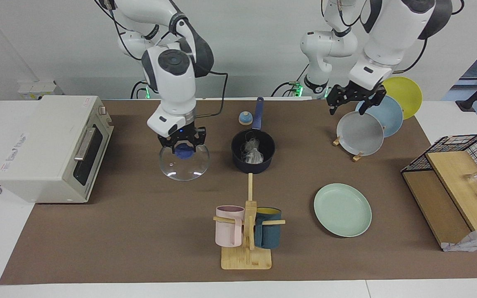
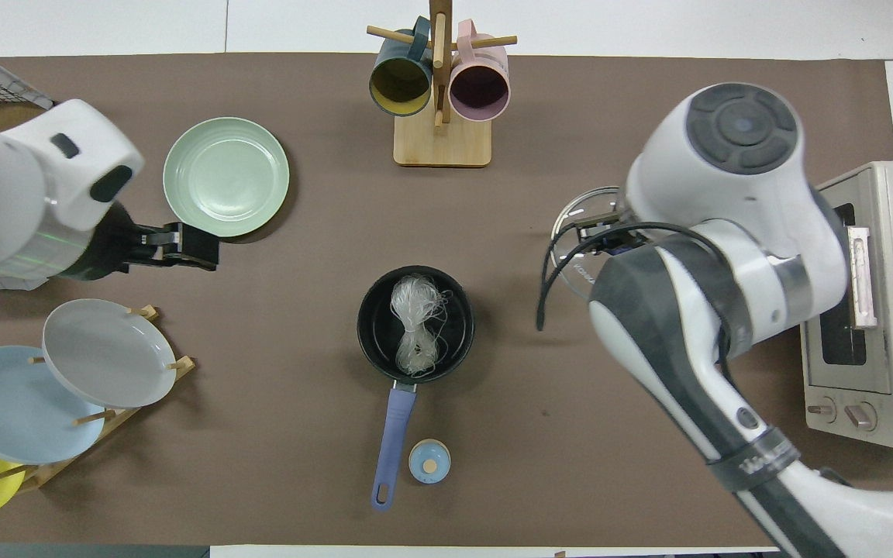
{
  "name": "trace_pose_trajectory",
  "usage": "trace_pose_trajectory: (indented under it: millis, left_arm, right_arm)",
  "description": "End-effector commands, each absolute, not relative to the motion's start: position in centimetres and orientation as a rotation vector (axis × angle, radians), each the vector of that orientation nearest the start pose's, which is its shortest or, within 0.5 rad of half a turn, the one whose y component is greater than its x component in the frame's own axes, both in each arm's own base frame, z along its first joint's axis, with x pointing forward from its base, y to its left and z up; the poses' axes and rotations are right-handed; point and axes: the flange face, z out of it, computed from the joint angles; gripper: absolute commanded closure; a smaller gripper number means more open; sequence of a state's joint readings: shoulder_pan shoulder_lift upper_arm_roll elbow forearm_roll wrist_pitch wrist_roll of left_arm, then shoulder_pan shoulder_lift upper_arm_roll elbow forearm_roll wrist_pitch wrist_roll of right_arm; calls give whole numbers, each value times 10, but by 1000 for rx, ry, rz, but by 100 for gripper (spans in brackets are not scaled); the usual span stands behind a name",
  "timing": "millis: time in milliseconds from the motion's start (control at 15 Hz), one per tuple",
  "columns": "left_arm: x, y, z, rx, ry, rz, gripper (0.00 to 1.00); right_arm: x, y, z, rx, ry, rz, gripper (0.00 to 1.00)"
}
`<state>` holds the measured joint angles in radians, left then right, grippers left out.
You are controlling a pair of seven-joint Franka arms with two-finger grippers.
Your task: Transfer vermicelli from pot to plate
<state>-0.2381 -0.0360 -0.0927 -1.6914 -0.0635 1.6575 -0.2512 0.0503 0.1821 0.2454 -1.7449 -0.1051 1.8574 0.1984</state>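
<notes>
Right gripper (image 1: 182,145) grips the knob of a glass lid (image 1: 184,164), carried over the mat toward the oven (image 1: 56,147). Uncovered, the pot (image 1: 253,151) holds the noodles (image 1: 253,154), handle pointing at the robots, with the green plate (image 1: 342,210) farther out toward the left arm's end. Left gripper (image 1: 354,99) hangs open over the plate rack (image 1: 358,156) (the nearer free hand, I'd say).

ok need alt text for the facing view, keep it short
The right gripper holds a clear glass lid by its blue knob above the brown mat, toward the white toaster oven. The uncovered dark navy saucepan holds whitish vermicelli. The left gripper, jaws open, hangs over the grey plate.
</notes>
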Motion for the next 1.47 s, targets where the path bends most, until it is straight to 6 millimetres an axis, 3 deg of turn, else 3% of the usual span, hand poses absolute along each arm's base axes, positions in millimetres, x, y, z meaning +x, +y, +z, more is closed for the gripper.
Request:
trace_pose_trajectory:
  millis: [0, 267, 333, 467, 667, 800, 867, 933, 1067, 1133, 1400]
  left_arm:
    - [505, -235, 559, -3232, 151, 29, 0]
    - [502, -317, 496, -3236, 224, 67, 0]
    - [502, -330, 478, -3234, 228, 75, 0]
    - [496, -354, 443, -3234, 267, 74, 0]
    - [483, -370, 396, -3231, 303, 63, 0]
    - [478, -374, 382, -3222, 312, 92, 0]
    - [473, -381, 375, -3221, 304, 117, 0]
    - [470, -385, 373, -3222, 292, 122, 0]
    - [469, -388, 368, -3221, 287, 128, 0]
    - [469, -388, 363, -3216, 288, 141, 0]
    - [458, -396, 343, -3215, 260, 141, 0]
  right_arm:
    - [573, 101, 445, -3150, -215, 59, 69]
    - [554, 67, 387, -3155, -159, 34, 69]
    - [550, 56, 375, -3155, -135, -7, 69]
    - [544, 54, 355, -3153, -127, -24, 68]
    - [540, 52, 342, -3152, -118, -21, 64]
    - [536, 51, 333, -3152, -112, 0, 46]
    - [537, 50, 332, -3153, -109, 3, 25]
    - [539, 49, 334, -3153, -109, 5, 0]
    - [545, 49, 346, -3153, -117, 3, 0]
    - [550, 49, 361, -3156, -116, 29, 0]
    - [570, 49, 457, -3162, -99, 177, 0]
